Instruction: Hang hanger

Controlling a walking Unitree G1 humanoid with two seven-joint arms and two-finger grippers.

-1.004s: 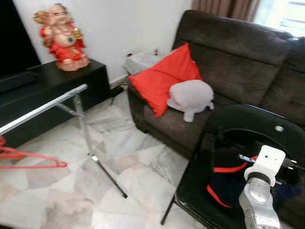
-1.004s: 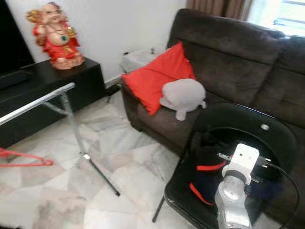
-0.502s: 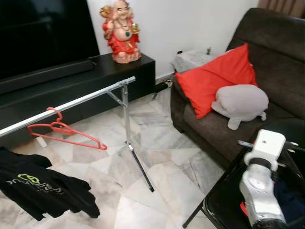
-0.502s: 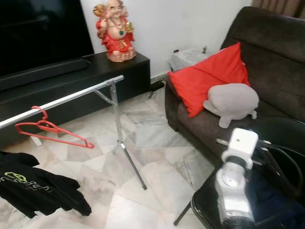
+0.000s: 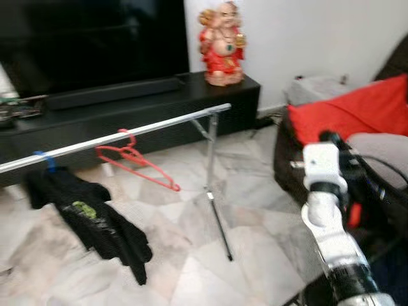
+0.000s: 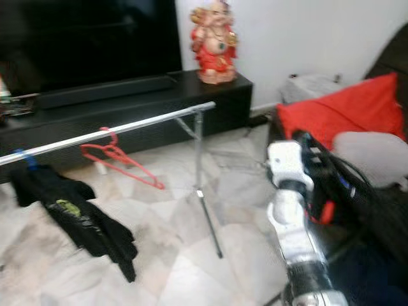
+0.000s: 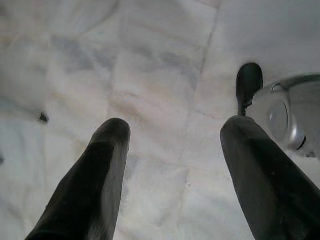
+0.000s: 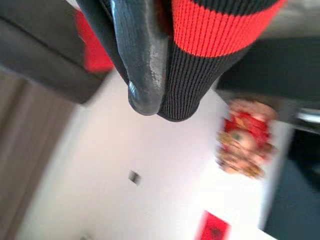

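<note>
The right hand [image 5: 331, 141] has risen, clamping a black garment [image 8: 200, 60] with red stripe.

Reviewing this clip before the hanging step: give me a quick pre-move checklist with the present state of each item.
1. Right gripper has a load: ok, shut on a black garment with red stripes.
2. Hanger inside that garment: cannot tell, none is visible.
3. Rail in view ahead: ok, it crosses the head views on its stand.
4. Free space on the rail: ok, a bare stretch lies between the red hanger and the stand's post.
5. Left gripper free: ok, jaws open over bare floor.
6. Sharp picture for aiming: not ok, head views are blurred.
</note>
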